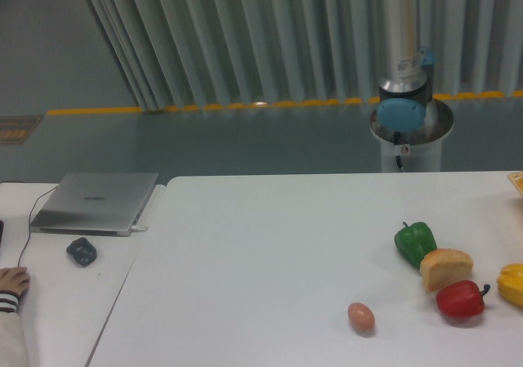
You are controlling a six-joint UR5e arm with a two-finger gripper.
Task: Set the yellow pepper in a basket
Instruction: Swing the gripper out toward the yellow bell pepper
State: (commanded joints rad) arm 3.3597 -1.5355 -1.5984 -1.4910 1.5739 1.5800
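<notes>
Nearest, by the front edge of the white surface [270, 244], lies a small brown egg [360, 317]. Just right sit a glossy red pepper [460, 300] and the glossy yellow bell pepper [512, 284], cut by the right edge, untouched. Behind: a tan bread roll [445, 268], then a green pepper [415, 242]. No basket shows. Farthest, the grey arm column [398, 36] stands upright; its tool is out of view, so nothing is held.

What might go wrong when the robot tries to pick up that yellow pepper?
The yellow pepper sits at the picture's right edge, partly cut off, so aiming could be poor. The red pepper and bread roll lie close beside it and might get bumped. No basket or gripper is in view.
</notes>
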